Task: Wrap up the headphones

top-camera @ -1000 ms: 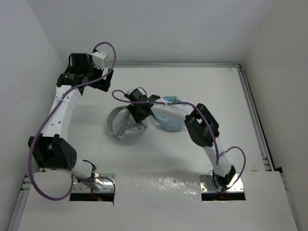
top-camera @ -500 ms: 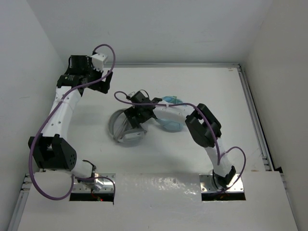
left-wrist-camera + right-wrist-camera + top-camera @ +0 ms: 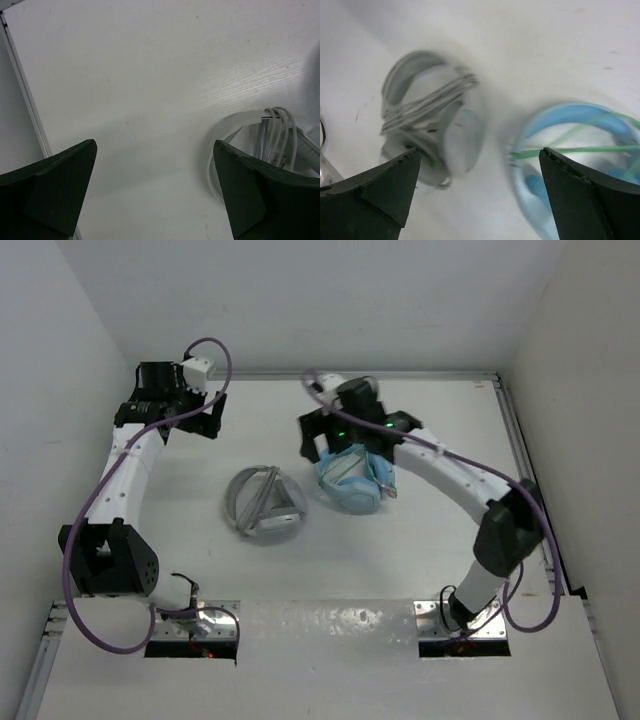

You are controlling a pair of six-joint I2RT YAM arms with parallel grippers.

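The headphones [image 3: 263, 503] lie flat left of the table's middle, with the grey headband curved round the pale cups and the thin whitish cable wound across them. Nothing touches them. In the right wrist view they [image 3: 435, 125] show blurred at upper left, cable strands bunched over the band. My right gripper [image 3: 350, 445] hangs open above the light blue headphones, to the right of the grey pair, with nothing between its fingers [image 3: 375, 185]. My left gripper [image 3: 205, 415] is open and empty at the far left, apart from the headphones [image 3: 272, 135], which it sees at its lower right.
Light blue headphones [image 3: 352, 483] with a green cable [image 3: 580, 149] lie just right of the grey pair, under my right gripper. A metal rail [image 3: 525, 470] runs along the table's right edge, and another rail [image 3: 25, 100] along the left. White walls enclose the table.
My right gripper has let go of the grey headphones, opened wide, and swung up and back to the right over the blue pair. The left gripper drifted slightly left.
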